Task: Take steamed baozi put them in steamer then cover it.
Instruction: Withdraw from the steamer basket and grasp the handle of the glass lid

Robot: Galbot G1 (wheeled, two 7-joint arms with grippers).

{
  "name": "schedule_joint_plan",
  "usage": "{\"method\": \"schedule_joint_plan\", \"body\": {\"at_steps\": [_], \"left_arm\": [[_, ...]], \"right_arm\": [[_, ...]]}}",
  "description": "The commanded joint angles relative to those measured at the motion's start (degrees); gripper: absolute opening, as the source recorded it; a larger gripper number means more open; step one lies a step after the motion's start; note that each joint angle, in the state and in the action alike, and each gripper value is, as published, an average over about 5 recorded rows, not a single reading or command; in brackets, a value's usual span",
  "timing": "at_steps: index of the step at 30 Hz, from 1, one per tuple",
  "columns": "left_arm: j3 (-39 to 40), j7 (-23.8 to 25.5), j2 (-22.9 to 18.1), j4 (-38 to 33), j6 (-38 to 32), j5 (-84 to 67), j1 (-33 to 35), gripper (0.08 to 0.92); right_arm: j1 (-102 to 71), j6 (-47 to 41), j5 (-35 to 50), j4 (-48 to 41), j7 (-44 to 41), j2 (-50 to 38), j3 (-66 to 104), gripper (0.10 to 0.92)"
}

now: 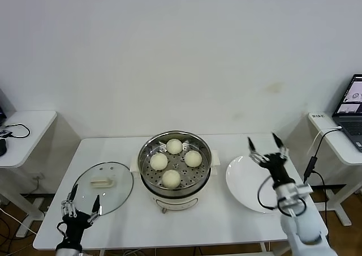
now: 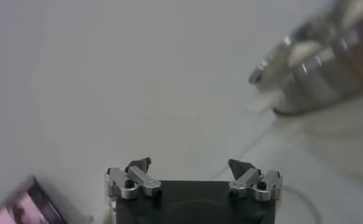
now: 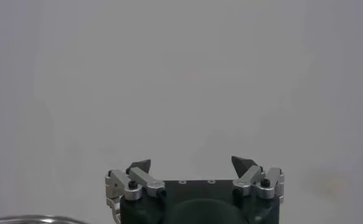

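The steamer (image 1: 175, 166), a shiny steel basket on a cream pot base, stands mid-table. Several cream-white baozi (image 1: 171, 178) lie on its perforated floor. The clear glass lid (image 1: 116, 182) with its cream handle lies flat on the table left of the steamer. My left gripper (image 1: 85, 204) is open and empty at the lid's near edge, raised by the table's front. In the left wrist view the left gripper (image 2: 189, 163) faces the wall, with the steamer (image 2: 321, 67) blurred far off. My right gripper (image 1: 266, 144) is open and empty, fingers up, over the white plate (image 1: 246, 182). In its own view the right gripper (image 3: 192, 163) faces the bare wall.
The white plate right of the steamer holds nothing. Side tables flank the work table: the left one carries a cable (image 1: 17, 128), the right one a laptop (image 1: 352, 106) and a hanging cable (image 1: 314, 154). A white wall stands behind.
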Motion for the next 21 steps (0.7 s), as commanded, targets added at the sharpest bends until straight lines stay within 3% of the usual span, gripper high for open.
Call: {"method": "schedule_joint_plan", "body": {"at_steps": [1, 13, 21], "left_arm": [[-2.6, -4.3, 4.5, 11.2, -2.0, 31.2, -1.3, 0.823], [2.5, -3.4, 7.6, 23.3, -2.0, 33.1, -18.4, 0.823], [4.8, -3.7, 8.7, 30.5, -2.8, 32.7, -25.5, 0.823]], "right_arm": [[-11.1, 2.1, -1.1, 2.4, -0.3, 6.7, 12.7, 0.823], [-14.6, 1.9, -1.2, 6.4, 1.0, 8.4, 14.9, 0.823], [-17.0, 2.0, -1.2, 7.6, 1.5, 9.5, 16.8, 0.823]]}}
